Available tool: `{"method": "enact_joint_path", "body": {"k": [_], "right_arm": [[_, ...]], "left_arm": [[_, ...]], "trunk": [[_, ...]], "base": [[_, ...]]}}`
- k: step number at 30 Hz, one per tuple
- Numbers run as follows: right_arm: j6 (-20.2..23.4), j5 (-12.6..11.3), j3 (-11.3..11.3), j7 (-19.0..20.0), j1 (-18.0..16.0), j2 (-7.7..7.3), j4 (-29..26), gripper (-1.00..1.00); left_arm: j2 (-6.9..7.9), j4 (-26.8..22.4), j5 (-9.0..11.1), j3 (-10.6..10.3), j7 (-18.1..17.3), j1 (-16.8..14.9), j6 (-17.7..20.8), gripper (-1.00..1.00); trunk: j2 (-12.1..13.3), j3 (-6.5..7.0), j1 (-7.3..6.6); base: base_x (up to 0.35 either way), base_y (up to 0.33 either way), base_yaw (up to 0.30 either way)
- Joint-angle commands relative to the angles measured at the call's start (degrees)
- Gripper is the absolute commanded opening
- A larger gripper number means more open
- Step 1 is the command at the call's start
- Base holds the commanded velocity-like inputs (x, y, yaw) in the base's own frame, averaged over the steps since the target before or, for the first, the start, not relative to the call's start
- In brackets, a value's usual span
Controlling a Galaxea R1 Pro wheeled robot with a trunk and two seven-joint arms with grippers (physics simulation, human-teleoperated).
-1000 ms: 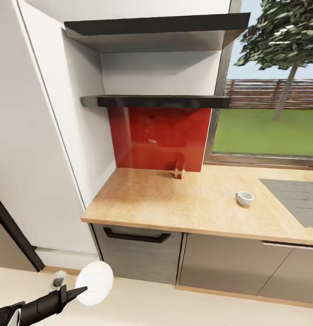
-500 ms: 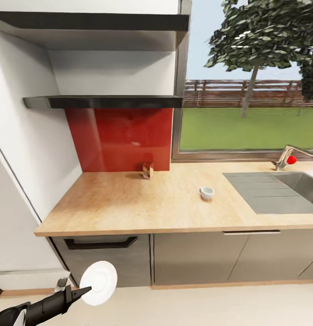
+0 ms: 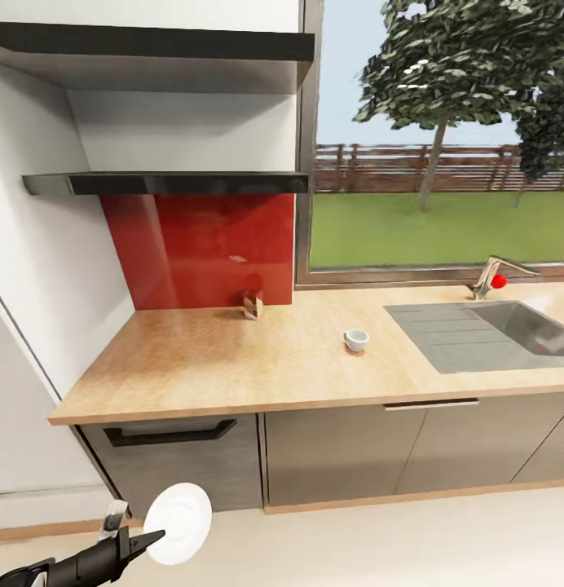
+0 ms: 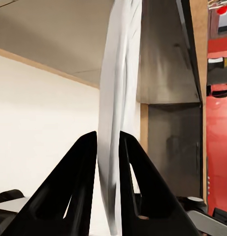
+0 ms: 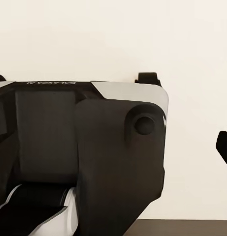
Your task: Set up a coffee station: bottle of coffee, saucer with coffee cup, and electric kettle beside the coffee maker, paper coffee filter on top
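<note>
Compared with the frame a second before, the whole head view had swung to the right, a shift of the camera and not of the things: the sink [image 3: 510, 330] and the tap [image 3: 487, 280] with its red knob now showed at the right end of the tabletop [image 3: 233, 359], and the white wall at the left took up less of the picture. The coffee cup [image 3: 356, 340] stood on the tabletop as before, midway between the back wall and the front edge, near the sink's drainer. A small tan box [image 3: 253, 305] sat at the back edge against the red splashback [image 3: 200, 249], below the kitchen shelf [image 3: 164, 183], whose top face could not be seen from this angle. The left gripper [image 3: 156, 534] remained low at the picture's lower left, in front of the cabinets [image 3: 339, 448] and below the tabletop's front edge, its jaws clamped on the rim of the saucer [image 3: 178, 522], which stood on edge facing the camera. In the left wrist view the saucer [image 4: 118, 123] appeared edge-on between the two black fingers [image 4: 76, 182]. The right wrist view gave a dark robot housing [image 5: 93, 162] against a pale wall; whether the right jaws were open or closed could not be told.
</note>
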Motion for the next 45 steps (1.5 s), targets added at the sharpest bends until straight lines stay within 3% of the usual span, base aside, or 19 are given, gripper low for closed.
{"method": "enact_joint_path", "body": {"k": [1,13,17,18,24,26,27,30,32,39,45], "right_arm": [[0.33,-0.22,0.08,0.1,-0.03,-0.01,-0.1,1.0],[0.33,-0.22,0.06,0.12,-0.03,-0.13,-0.1,1.0],[0.33,-0.22,0.06,0.12,-0.03,-0.14,-0.1,1.0],[0.33,-0.22,0.06,0.12,-0.03,-0.14,-0.1,1.0],[0.33,-0.22,0.06,0.12,-0.03,-0.27,-0.1,1.0],[0.26,-0.18,0.06,0.03,-0.03,-0.36,-0.1,1.0],[0.25,-0.16,0.03,-0.02,-0.03,-0.42,-0.1,1.0],[0.24,-0.15,-0.02,-0.15,-0.03,-1.29,-0.1,1.0],[0.24,-0.17,0.0,-0.16,-0.03,-1.56,-0.1,1.0],[0.24,-0.27,-0.02,-0.14,-0.03,-1.58,-0.11,1.0],[-1.85,-0.23,-0.03,-0.14,-0.03,-1.68,-0.1,1.0]], "left_arm": [[0.0,0.07,0.09,0.06,0.21,-0.05,0.36,-1.0],[-0.62,1.1,-0.08,-0.09,3.45,-0.05,0.2,-1.0],[-0.79,2.8,-0.15,0.01,9.89,-0.01,-2.07,-1.0],[-0.7,4.74,-0.14,0.03,13.11,-0.01,-4.98,-1.0],[-0.19,13.58,-0.24,-0.15,23.65,0.59,-16.72,-1.0],[-0.17,16.05,-0.24,-0.35,31.53,3.22,-26.05,-1.0],[-0.18,16.22,-0.23,-0.39,32.52,3.67,-27.76,-1.0],[-0.58,16.78,-0.22,-0.69,34.16,4.52,-31.8,-1.0],[-0.74,16.88,-0.22,-0.74,34.33,4.67,-32.42,-1.0],[-0.31,16.92,-0.37,-0.89,34.41,5.04,-32.53,-1.0],[-0.67,16.84,-0.35,-3.06,34.51,5.7,-32.66,-1.0]], "trunk": [[-0.12,-0.12,0.03],[-0.12,-0.12,0.03],[-0.12,-0.12,0.03],[-0.12,-0.12,0.03],[-0.12,-0.12,0.03],[-0.12,-0.12,0.03],[-0.12,-0.12,0.03],[-0.12,-0.12,0.03],[-0.12,-0.12,0.03],[-0.12,-0.34,0.03],[-0.12,-0.77,0.03]], "base": [[0.0,0.0,-0.175],[0.0,0.0,-0.278],[0.0,0.0,-0.298],[0.0,0.0,-0.299],[0.0,0.0,-0.299],[0.0,0.0,-0.299],[0.0,0.0,-0.299],[0.0,0.0,-0.299],[0.0,0.0,-0.3],[0.002,-0.009,-0.266],[0.116,-0.235,-0.205]]}}
